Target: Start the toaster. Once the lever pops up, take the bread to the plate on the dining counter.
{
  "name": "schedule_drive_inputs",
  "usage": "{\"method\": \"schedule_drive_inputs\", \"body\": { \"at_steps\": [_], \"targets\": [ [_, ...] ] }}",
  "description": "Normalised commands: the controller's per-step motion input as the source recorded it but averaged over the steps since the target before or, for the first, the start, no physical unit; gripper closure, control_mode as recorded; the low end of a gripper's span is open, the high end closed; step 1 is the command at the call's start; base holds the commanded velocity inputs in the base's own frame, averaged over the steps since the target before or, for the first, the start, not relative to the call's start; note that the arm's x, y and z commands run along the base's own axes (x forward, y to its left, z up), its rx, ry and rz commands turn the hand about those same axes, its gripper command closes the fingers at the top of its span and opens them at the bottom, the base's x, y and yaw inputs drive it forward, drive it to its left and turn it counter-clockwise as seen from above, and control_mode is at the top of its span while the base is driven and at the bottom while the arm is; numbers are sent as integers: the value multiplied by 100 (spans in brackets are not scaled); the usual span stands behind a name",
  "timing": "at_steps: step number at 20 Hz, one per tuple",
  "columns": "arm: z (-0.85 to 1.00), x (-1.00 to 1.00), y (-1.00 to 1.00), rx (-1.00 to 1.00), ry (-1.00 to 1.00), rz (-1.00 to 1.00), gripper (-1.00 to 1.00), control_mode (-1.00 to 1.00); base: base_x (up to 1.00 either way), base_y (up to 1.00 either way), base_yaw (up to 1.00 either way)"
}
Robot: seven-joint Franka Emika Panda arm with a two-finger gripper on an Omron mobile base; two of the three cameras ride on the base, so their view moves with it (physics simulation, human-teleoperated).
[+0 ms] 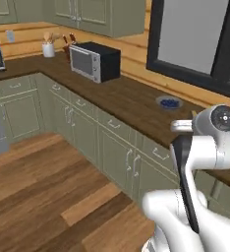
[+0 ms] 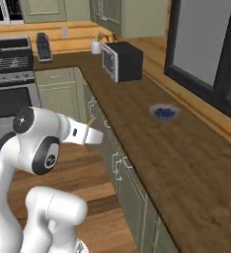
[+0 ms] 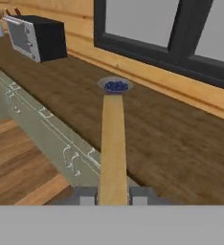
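1. The gripper [image 3: 113, 196] is clamped on the bread [image 3: 113, 143]. In the hand view the slice sits edge-on between the two finger tips [image 3: 86, 196], a narrow tan strip running straight out from the hand.

2. The bread's long axis follows the gripper's own line, pointing away from the wrist towards a small dish of blue berries [image 3: 116, 85] on the counter [image 3: 171, 143]. The slice is up in the air and touches nothing but the fingers.

3. From the right base view the hand is held out level at the arm's upper joint, just off the counter's front edge and above the green drawers [image 2: 118, 163]. A sliver of the bread [image 2: 92, 120] shows at the gripper [image 2: 94, 134].

4. A toaster oven [image 1: 94, 60] stands well off down the same counter, beside a white utensil pot [image 1: 48, 49].

5. My guess is the carrying leg is under way, with the slice already out of the toaster. The plate and the dining counter lie somewhere outside what I can see, so I cannot tell which way the arm must swing. What matters is keeping the thin slice pinched until the plate is beneath it.
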Motion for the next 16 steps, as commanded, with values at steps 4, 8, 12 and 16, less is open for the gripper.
{"method": "schedule_drive_inputs", "body": {
  "at_steps": [4, 8, 12, 16],
  "targets": [
    [0, 0, 0, 0, 0, 0, 100, 100, 0, 30, 100],
    [0, 0, 0, 0, 0, 0, 100, 100, 0, 18, 100],
    [0, 0, 0, 0, 0, 0, 100, 100, 3, 5, 98],
    [0, 0, 0, 0, 0, 0, 100, 100, 27, 0, 94]
  ]
}}
